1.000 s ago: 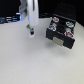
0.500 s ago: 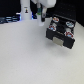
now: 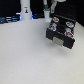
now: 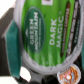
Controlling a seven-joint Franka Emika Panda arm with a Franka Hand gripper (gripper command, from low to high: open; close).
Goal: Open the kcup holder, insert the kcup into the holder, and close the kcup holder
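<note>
The kcup [image 4: 47, 35] fills the wrist view: a pale cup with a green-printed lid reading "Dark Magic", held right under the camera. My gripper [image 3: 48, 11] hangs at the top of the exterior view, shut on the kcup, just off the far left corner of the kcup holder [image 3: 62, 35]. The holder is a black box at the exterior view's right, with a pale handle on its front. Round cups with pale, colourfully printed lids show in slots on its top. One of my fingers is visible at the wrist view's left edge.
A white upright object [image 3: 25, 10] stands at the back towards the exterior view's left. A reddish-lidded cup [image 4: 66, 77] shows below the held kcup in the wrist view. The table surface [image 3: 25, 55] is pale.
The arm has risen from the table's middle and travelled towards the exterior view's right, arriving beside the black holder with the kcup.
</note>
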